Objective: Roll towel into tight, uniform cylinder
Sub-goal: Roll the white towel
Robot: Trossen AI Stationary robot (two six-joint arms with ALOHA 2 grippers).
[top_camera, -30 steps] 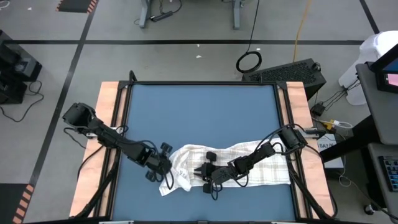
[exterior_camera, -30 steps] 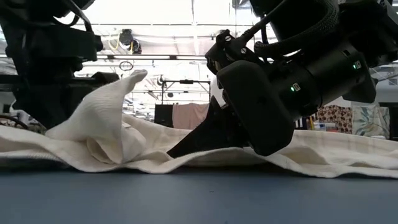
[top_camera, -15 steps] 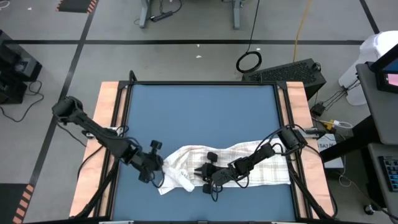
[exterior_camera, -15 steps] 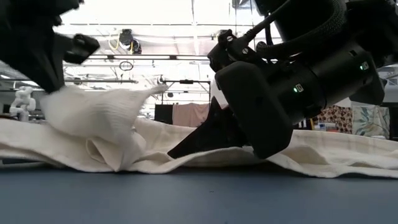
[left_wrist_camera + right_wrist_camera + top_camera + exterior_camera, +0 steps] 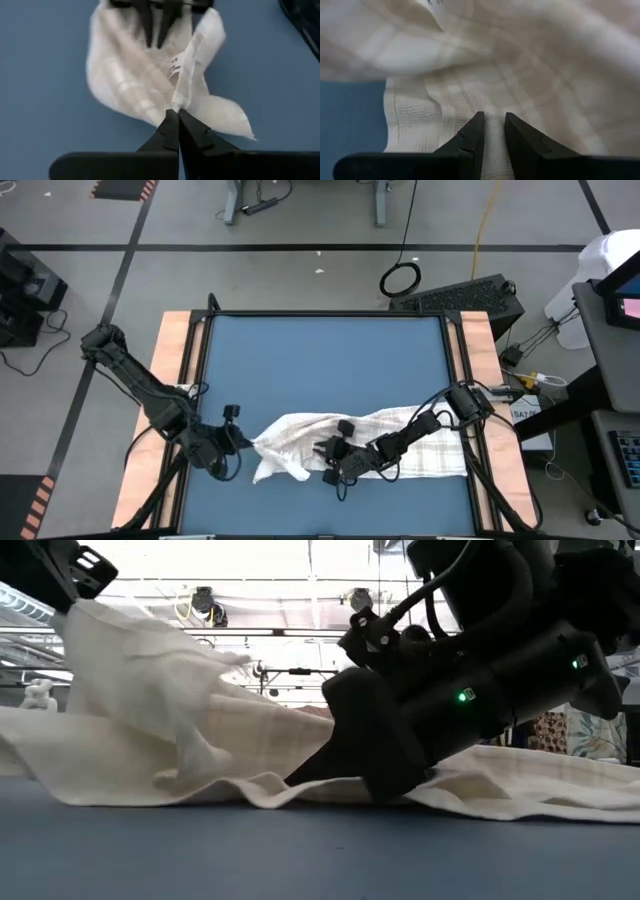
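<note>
The white towel [image 5: 400, 442] with faint checked lines lies crumpled across the near part of the blue mat [image 5: 320, 370]. Its left end is raised off the mat. My left gripper [image 5: 243, 442] is shut on that end, above the mat near the left side. My right gripper [image 5: 320, 450] stands at the towel's middle, fingers a narrow gap apart and slanting down onto the cloth [image 5: 492, 120]. The towel's right half [image 5: 540, 785] rests flat on the mat. My left gripper pinches a bunched corner of the towel's left end [image 5: 176, 102] between its two fingertips, coming slanting down from the table's left side. The corner is lifted clear, and the cloth slopes down from it [image 5: 120, 650] to the part on the mat. My right gripper's fingertips [image 5: 476, 122] rest on the towel's top near its middle, slanting down from the table's right side. Checked cloth shows in the narrow gap between them. Whether a fold is caught there, I cannot tell. The cloth under them lies on the mat.
Wooden strips [image 5: 172, 360] border the mat on the left and right. The far half of the mat is bare blue surface. Beyond the table's right edge stand a black box [image 5: 465, 298] and cables.
My left gripper, staying shut on the towel's corner, has risen and drawn back toward the table's left edge, rolling as it went. The towel's left end has been pulled up and out from its crumpled heap and spread leftward. The middle under my right gripper has stayed put.
</note>
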